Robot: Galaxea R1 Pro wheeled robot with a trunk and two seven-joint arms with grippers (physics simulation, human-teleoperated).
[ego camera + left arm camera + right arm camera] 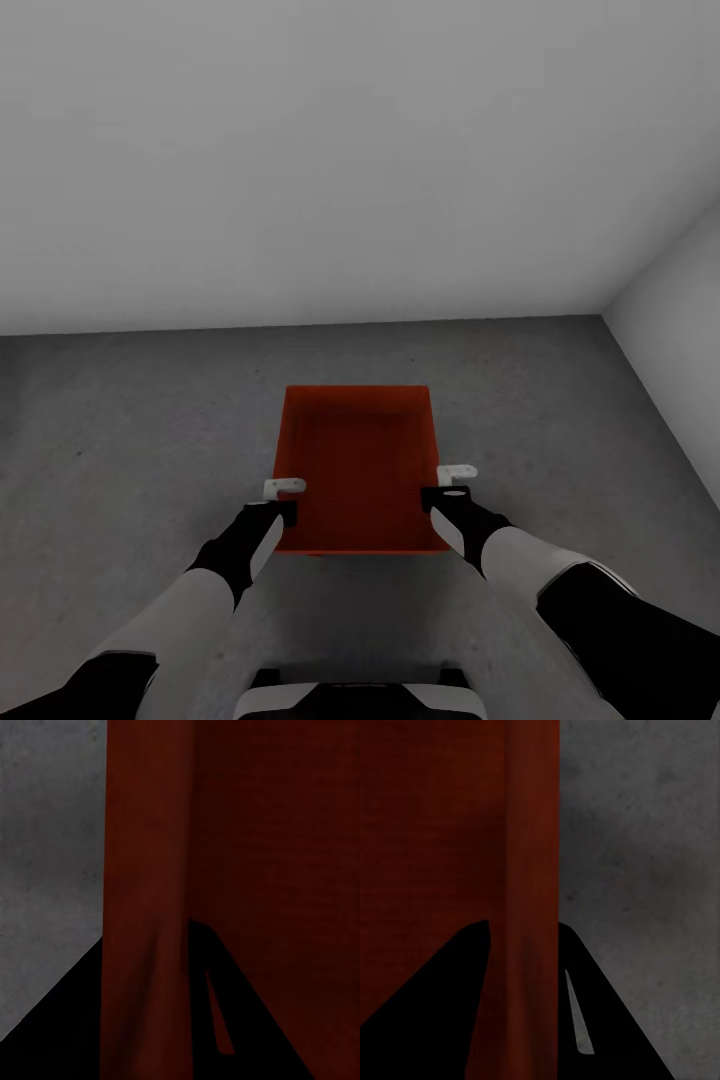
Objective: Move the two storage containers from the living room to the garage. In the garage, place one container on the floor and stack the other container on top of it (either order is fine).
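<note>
Orange-red storage container (355, 465) gripped over the dark grey concrete floor (130, 440), left gripper (283, 500) and right gripper (446, 486) each pinching one side wall between two fingers. Likely risks: thin walls slipping free, or uneven release tipping the bin. Bare garage corner, plain white-grey walls (330, 150).

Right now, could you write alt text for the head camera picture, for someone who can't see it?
Two robot arms hold an open orange-red storage container by its side walls, left gripper and right gripper, above a dark grey concrete floor. Bare white walls meet in a corner at right.
</note>
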